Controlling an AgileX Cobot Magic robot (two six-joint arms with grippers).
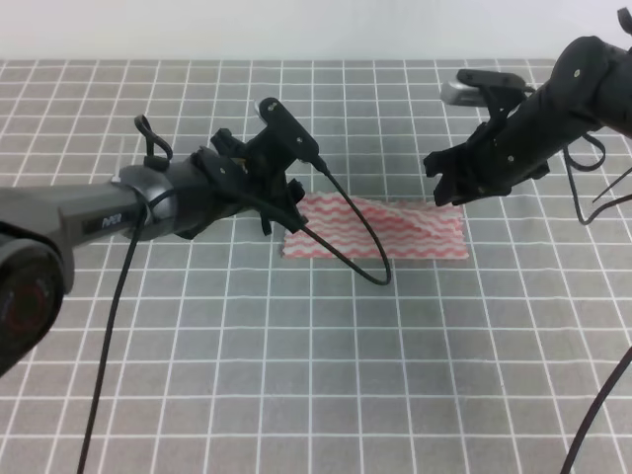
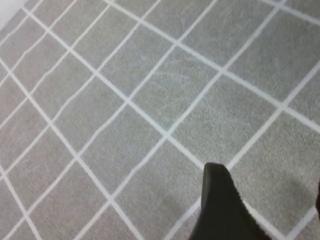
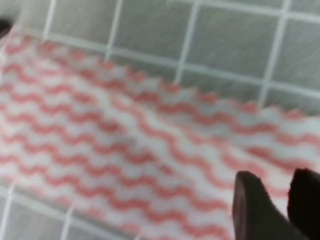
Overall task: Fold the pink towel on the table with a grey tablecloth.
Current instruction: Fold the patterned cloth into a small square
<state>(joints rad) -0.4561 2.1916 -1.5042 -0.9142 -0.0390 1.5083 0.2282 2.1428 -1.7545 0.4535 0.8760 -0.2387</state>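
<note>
Exterior high view: we find the pink towel (image 1: 380, 235) lying on the table with a grey tablecloth (image 1: 316, 375), near the middle and slightly toward the far side. It shows as a wide, shallow strip, not a square, so we judge one fold is already made; any further fold and the squaring of edges remain. The left gripper (image 1: 279, 202) stands at the towel's left end, above or just at its edge; contact cannot be confirmed, and its fingers are hidden against the arm, so we cannot tell how far they are parted. The right gripper (image 1: 452, 186) hovers just over the towel's far right corner, carrying nothing that we can see.

Left wrist view: we see only bare grid cloth and one dark fingertip (image 2: 220, 200). No towel lies in this view. The jaw spread cannot be judged here.

Right wrist view: the towel covers much of the picture, blurred. Two dark fingertips (image 3: 255, 210) stand close together with a narrow gap, nothing pinched between them, possibly above the cloth.
</note>
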